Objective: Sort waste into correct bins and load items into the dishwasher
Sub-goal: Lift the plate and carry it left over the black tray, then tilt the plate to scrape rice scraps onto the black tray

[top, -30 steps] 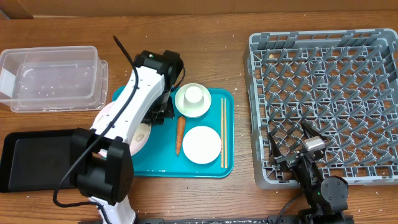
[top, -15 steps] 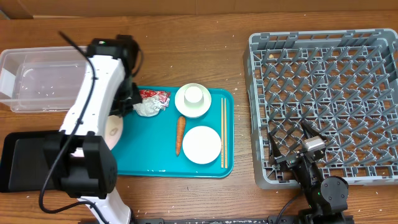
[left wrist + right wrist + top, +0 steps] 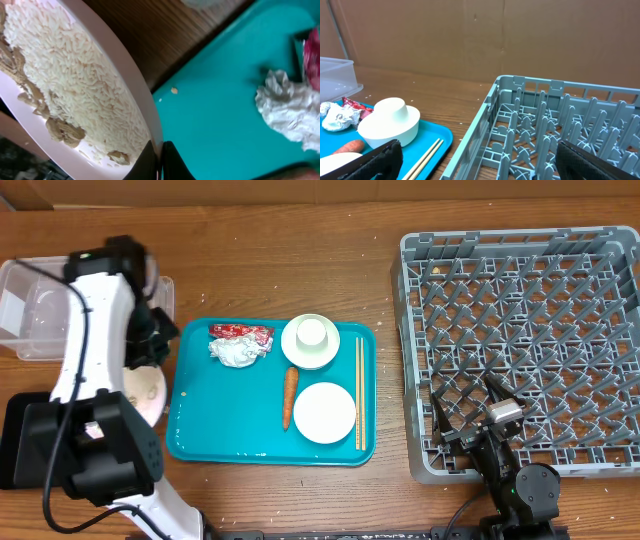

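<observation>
Left wrist view: the left end effector (image 3: 159,161) is clamping its closed fingers on the rim of the large plate (image 3: 127,75), which is carrying rice and beige scraps (image 3: 65,85). Overhead view: the plate is hanging over the surface (image 3: 300,240), just beside the left edge of the teal tray (image 3: 230,435) and near both the clear tub (image 3: 40,320) and the black tray (image 3: 20,435). On the teal tray are lying the red wrapper (image 3: 240,331) touching the white tissue (image 3: 235,352), the carrot (image 3: 290,395), the bowl (image 3: 311,340) with a small cup at its centre, the shallow dish (image 3: 325,412) and the chopsticks (image 3: 359,392). The right end effector (image 3: 467,415) is standing spread wide, gripping nothing, above the near-left corner of the grey dish rack (image 3: 530,330).
</observation>
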